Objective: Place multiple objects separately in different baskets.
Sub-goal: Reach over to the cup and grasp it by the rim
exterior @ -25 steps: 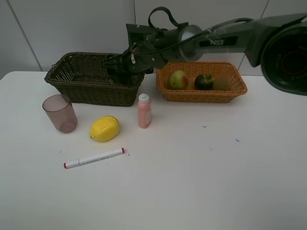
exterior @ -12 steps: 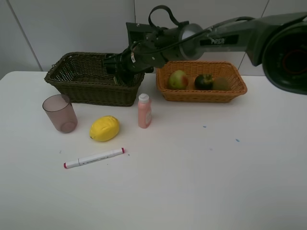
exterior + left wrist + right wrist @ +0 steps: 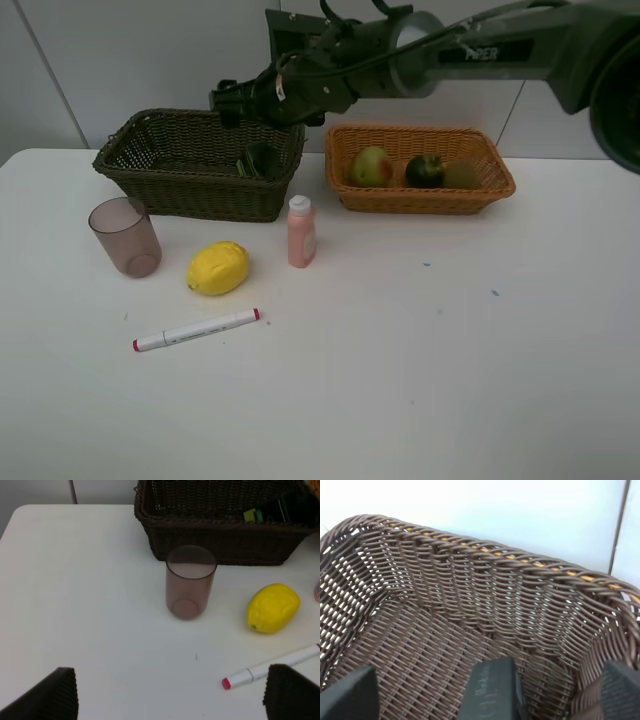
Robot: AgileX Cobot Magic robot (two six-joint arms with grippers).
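My right gripper (image 3: pixel 232 100) hangs open above the dark olive-brown basket (image 3: pixel 150 180). The dark green pump bottle (image 3: pixel 260 159) lies inside that basket, free of the fingers; in the right wrist view the bottle (image 3: pixel 490 692) shows below the spread fingertips (image 3: pixel 345 697). The orange basket (image 3: pixel 420 202) holds the mango (image 3: pixel 370 166), mangosteen (image 3: pixel 424 170) and kiwi (image 3: pixel 461 175). On the table stand the pink bottle (image 3: pixel 301 232) and the cup (image 3: pixel 125 236), with the lemon (image 3: pixel 218 268) and marker (image 3: pixel 196 330) lying nearby. My left gripper (image 3: pixel 175 695) is open over bare table, short of the cup (image 3: pixel 191 582).
The white table (image 3: pixel 450 380) runs wide in front and to the right of the objects. A pale panelled wall stands right behind both baskets. The right arm (image 3: pixel 470 55) stretches across above the orange basket.
My right gripper has lifted up out of the dark basket and spread a little wider, leaving the pump bottle lying inside. Nothing else has moved.
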